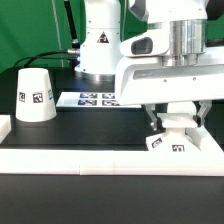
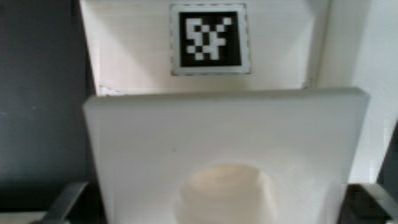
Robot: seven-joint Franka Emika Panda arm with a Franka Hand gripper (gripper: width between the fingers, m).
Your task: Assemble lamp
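Observation:
The lamp base (image 1: 168, 141), a small white block with tags, sits at the exterior view's right near the table's front rim. The bulb (image 1: 173, 123) stands on top of it. My gripper (image 1: 175, 119) hangs straight over them, its dark fingers (image 1: 150, 117) closed on either side of a flat white plate, gripping it. In the wrist view the plate (image 2: 222, 130) fills the lower frame with a tag (image 2: 212, 40) beyond it. The rounded bulb (image 2: 231, 195) lies blurred between the fingers (image 2: 64, 202). The cone shade (image 1: 35, 97) stands apart at the exterior view's left.
The marker board (image 1: 95, 99) lies flat behind the middle of the black table. A raised white rim (image 1: 100, 160) runs along the table's front and left side. The robot's white body (image 1: 100, 45) stands at the back.

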